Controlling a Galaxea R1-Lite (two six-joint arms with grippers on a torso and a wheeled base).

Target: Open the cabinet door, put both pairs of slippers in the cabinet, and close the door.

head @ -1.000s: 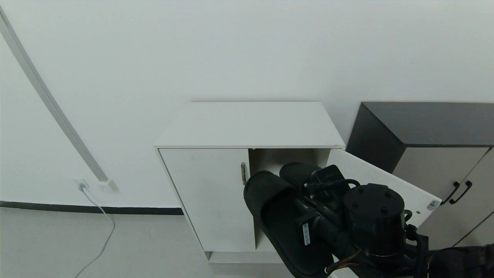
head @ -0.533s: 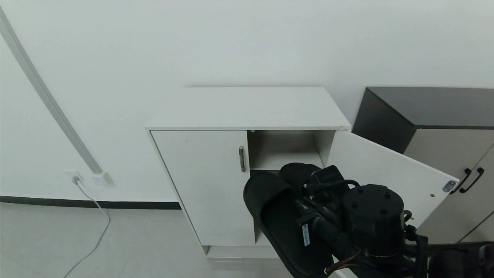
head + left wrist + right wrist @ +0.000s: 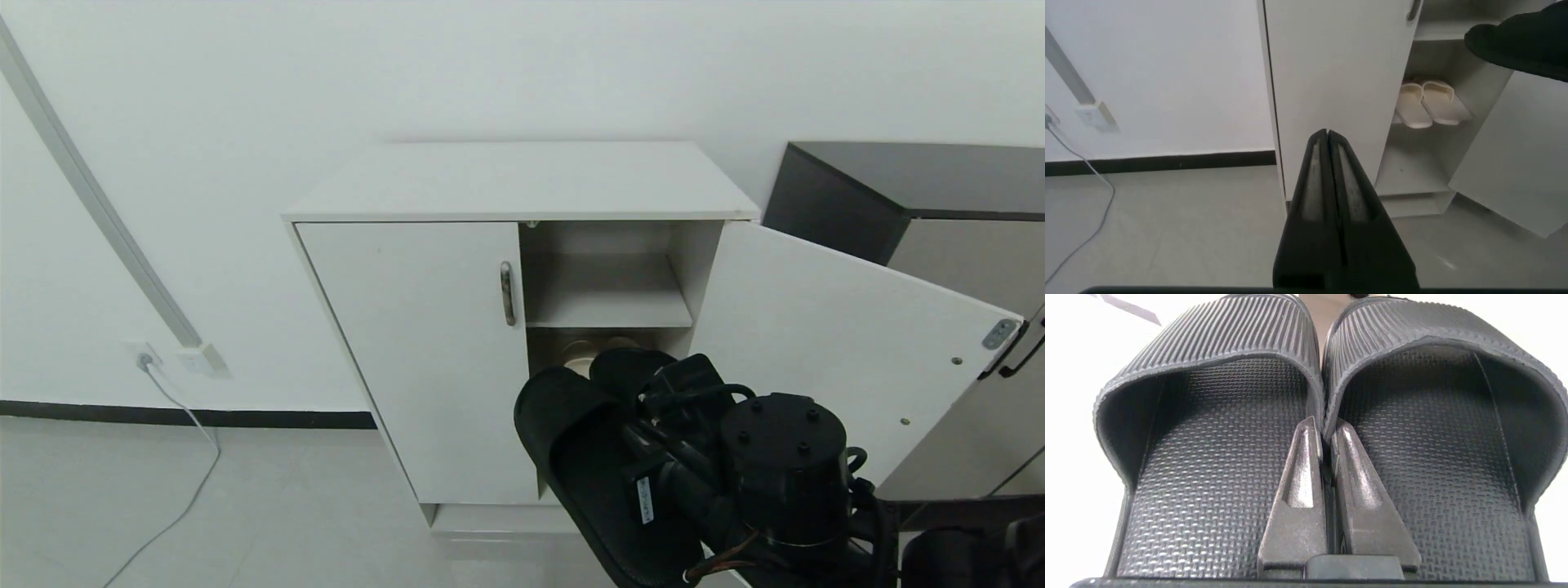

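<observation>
Right tool point(image 3: 1325, 433): we see it pinching the black slippers point(image 3: 1217, 457). Its two fingers squeeze the inner edges of both, where they meet side by side.
Black slippers: we see them held up in the air in front of the open side of the cabinet point(image 3: 522, 180). Their toes point toward the cabinet.
Left tool point(image 3: 1328, 135): its fingers are pressed together and hold nothing. It hangs over the floor point(image 3: 1167, 220), in front of the shut door point(image 3: 1331, 73).
Cabinet: it is white and stands against the wall.
Right door point(image 3: 816, 343): it is swung wide open to the right.
Left door point(image 3: 408, 351): it is shut. Its handle point(image 3: 507, 294) is on the edge next to the open side.
Shelf point(image 3: 604, 302): it sits inside, near the top of the open side.
Pale slippers point(image 3: 1431, 102): we see this pair lying side by side inside the cabinet, on a lower shelf.
Dark cabinet point(image 3: 898, 188): it stands just to the right of the white one, behind the open door.
Socket point(image 3: 143, 357): it is low on the wall, well to the left. A cable point(image 3: 188, 490) runs from it down to the floor.
</observation>
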